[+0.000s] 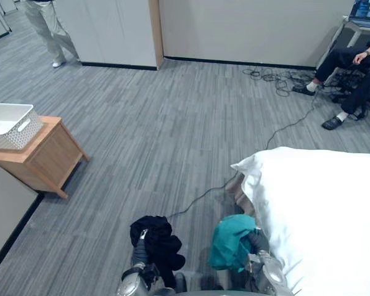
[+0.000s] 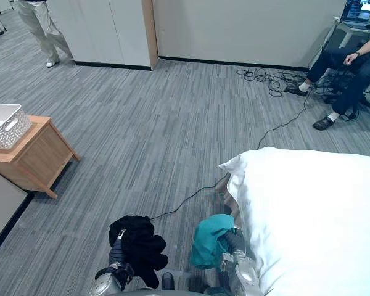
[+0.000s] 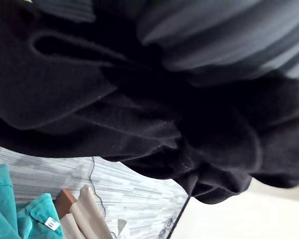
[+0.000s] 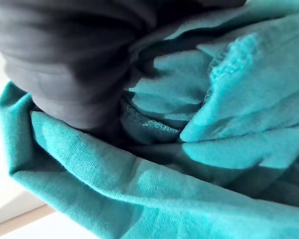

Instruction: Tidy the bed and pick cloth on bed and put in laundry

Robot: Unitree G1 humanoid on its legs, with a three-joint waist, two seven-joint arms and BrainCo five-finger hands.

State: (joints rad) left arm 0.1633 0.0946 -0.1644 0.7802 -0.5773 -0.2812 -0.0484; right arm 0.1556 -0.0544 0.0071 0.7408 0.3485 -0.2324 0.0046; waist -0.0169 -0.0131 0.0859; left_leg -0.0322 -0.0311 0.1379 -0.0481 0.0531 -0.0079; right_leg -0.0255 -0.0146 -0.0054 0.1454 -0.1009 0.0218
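A bunched black cloth (image 1: 157,237) hangs above the carpet at the lower middle, with my left hand (image 1: 140,251) shut on it from below; the left wrist view has it (image 3: 139,124) draped past the dark cover (image 3: 229,35). Just to its right a teal cloth (image 1: 231,240) is bundled in my right hand (image 1: 257,243), close to the bed's near corner. In the right wrist view its folds (image 4: 189,149) wrap round the hand (image 4: 74,59). The bed (image 1: 320,209) with a white duvet takes up the lower right.
A white laundry basket (image 1: 9,123) stands on a low wooden cabinet (image 1: 40,157) at the left wall. One person stands at the far left (image 1: 49,28), another sits at the far right (image 1: 351,74). Cables (image 1: 277,77) lie tangled by the back wall.
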